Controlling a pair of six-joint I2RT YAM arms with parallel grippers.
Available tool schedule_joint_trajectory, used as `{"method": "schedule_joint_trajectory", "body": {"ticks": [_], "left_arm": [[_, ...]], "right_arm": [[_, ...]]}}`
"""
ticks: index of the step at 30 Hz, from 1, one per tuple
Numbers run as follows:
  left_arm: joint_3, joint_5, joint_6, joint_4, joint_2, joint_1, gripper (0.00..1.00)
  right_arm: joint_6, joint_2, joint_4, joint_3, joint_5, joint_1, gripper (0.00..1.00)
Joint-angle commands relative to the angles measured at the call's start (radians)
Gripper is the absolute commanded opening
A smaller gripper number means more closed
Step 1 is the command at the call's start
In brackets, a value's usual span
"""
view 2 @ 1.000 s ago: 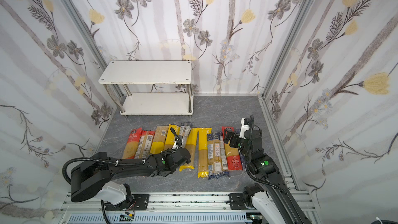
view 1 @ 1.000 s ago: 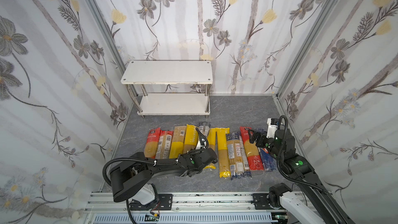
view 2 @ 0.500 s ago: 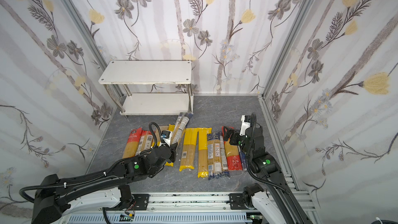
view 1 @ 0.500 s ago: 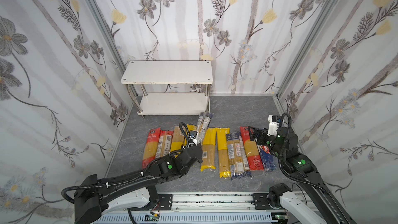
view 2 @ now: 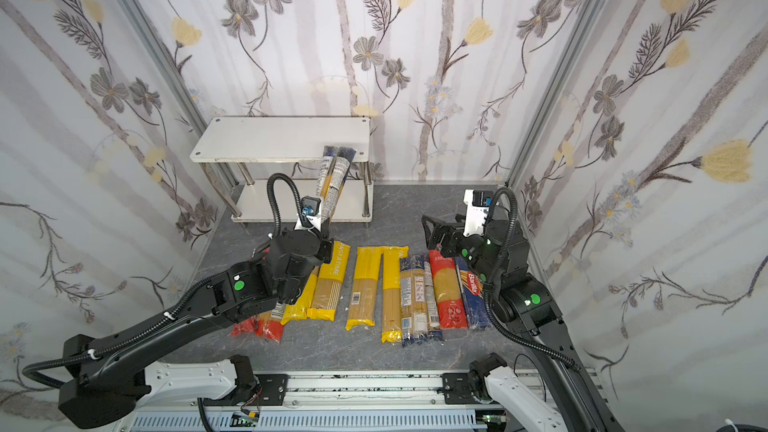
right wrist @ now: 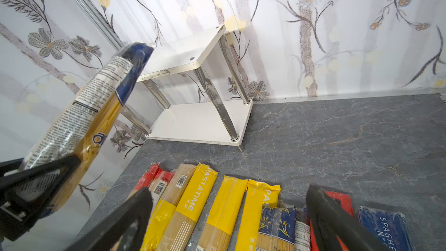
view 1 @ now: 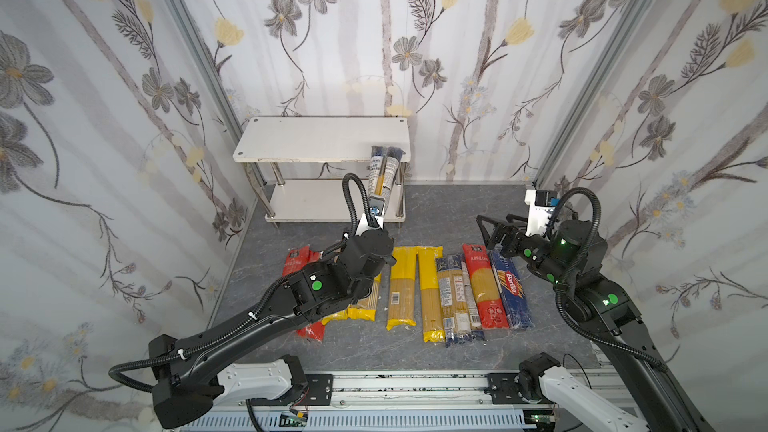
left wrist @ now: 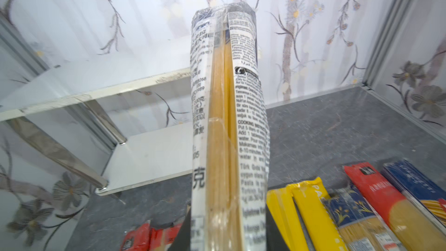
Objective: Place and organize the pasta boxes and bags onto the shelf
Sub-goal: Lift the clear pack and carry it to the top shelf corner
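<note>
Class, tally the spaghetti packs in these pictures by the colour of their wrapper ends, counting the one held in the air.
Red packs: 3
Yellow packs: 4
Dark-blue packs: 4, one held by the left claw
Total: 11

The scene is being lit brightly from overhead; faint shadows are being cast on the tabletop point(view 1: 457, 209). At eleven o'clock, glare is being reflected by chrome posts point(right wrist: 217, 103) of the shelf point(view 1: 320, 139). Wrist-view edges are being bowed.
</note>
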Motion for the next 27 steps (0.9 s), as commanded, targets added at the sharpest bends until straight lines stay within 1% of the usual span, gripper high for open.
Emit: {"method": "schedule_joint_trajectory", "body": {"ticks": [1,3,6,8,10,13,18,21,23,27], "left_arm": [[0.119,-0.073,0.134,0.082,0.024,0.044,0.00],[0.173,-0.027,0.162,0.082,0.041,0.097,0.00],[0.248,0.025,0.217,0.082,0.075,0.202,0.00],[0.287,0.071,0.244,0.084,0.078,0.288,0.00],[0.323,0.134,0.260,0.090,0.119,0.384,0.00],[0.361,0.165,0.317,0.118,0.174,0.462,0.00],[0.455,0.274,0.407,0.134,0.298,0.609,0.00],[0.518,0.364,0.444,0.136,0.353,0.709,0.00],[0.562,0.444,0.442,0.136,0.379,0.787,0.00],[0.624,0.555,0.457,0.137,0.423,0.907,0.00]], "right_arm": [[-0.017,0.041,0.010,0.053,-0.035,0.003,1.00],[-0.019,0.074,0.011,0.092,-0.042,0.003,1.00],[-0.025,0.129,0.012,0.158,-0.052,0.006,1.00],[-0.030,0.168,0.008,0.203,-0.055,0.005,1.00],[-0.035,0.212,0.003,0.250,-0.061,0.006,1.00],[-0.041,0.274,-0.001,0.313,-0.068,0.006,1.00],[-0.056,0.415,-0.036,0.464,-0.093,0.007,1.00],[-0.072,0.481,-0.063,0.544,-0.106,0.007,1.00],[-0.076,0.521,-0.076,0.585,-0.112,0.008,1.00],[-0.092,0.584,-0.100,0.658,-0.134,0.008,1.00]]}}
